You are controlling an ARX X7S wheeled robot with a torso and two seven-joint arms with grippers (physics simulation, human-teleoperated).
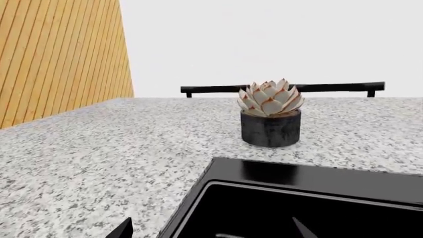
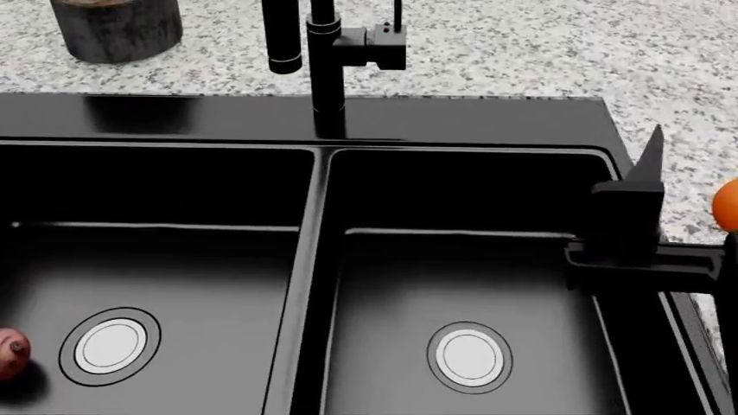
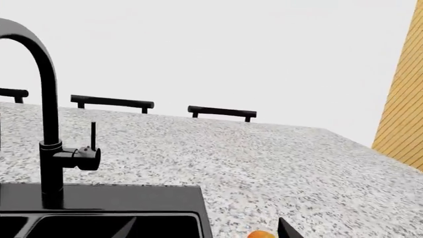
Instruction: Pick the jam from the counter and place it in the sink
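The jam does not show in any view. The black double-basin sink (image 2: 311,259) fills the head view, with the speckled granite counter (image 2: 519,52) behind it and to its right. My right gripper (image 3: 206,233) is open and empty over the sink's far right corner; one of its fingers (image 2: 649,160) shows in the head view above the sink's right rim. My left gripper (image 1: 213,233) is open and empty over the sink's far left corner (image 1: 218,168). It is out of the head view.
A black tap (image 2: 325,60) stands behind the divider between the basins. A succulent in a dark pot (image 1: 270,116) sits on the counter behind the left basin. An orange fruit (image 2: 727,205) lies right of the sink. A reddish lumpy thing (image 2: 9,353) lies in the left basin.
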